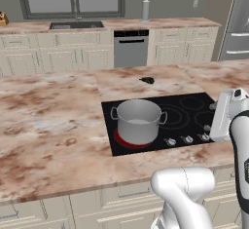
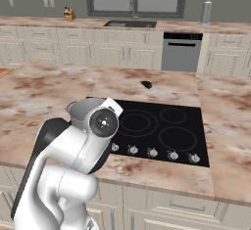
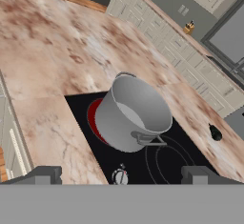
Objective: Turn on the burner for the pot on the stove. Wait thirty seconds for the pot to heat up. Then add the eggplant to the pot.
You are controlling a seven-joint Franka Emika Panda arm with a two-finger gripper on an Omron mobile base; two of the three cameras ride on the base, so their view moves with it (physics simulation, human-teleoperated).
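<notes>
The grey steel pot (image 1: 138,121) stands lidless on the front left zone of the black stove (image 1: 187,107). Under it the burner (image 1: 124,142) glows red, and the glow also rims the pot (image 3: 133,113) as a red arc on the burner (image 3: 92,121) in the hand view. The small dark eggplant (image 1: 147,80) lies on the counter just behind the stove, apart from the pot, and shows as the eggplant (image 2: 146,84) and the eggplant (image 3: 215,134). My gripper (image 3: 121,176) is open, with nothing between its fingers, hovering over the stove's front edge near a silver knob (image 3: 120,176).
A row of silver knobs (image 2: 153,152) lines the stove's front edge. Marble counter (image 1: 48,121) spreads wide to the left of the stove. Across the aisle stand a dishwasher (image 1: 130,47), a sink (image 1: 76,25) and a knife block (image 2: 68,13).
</notes>
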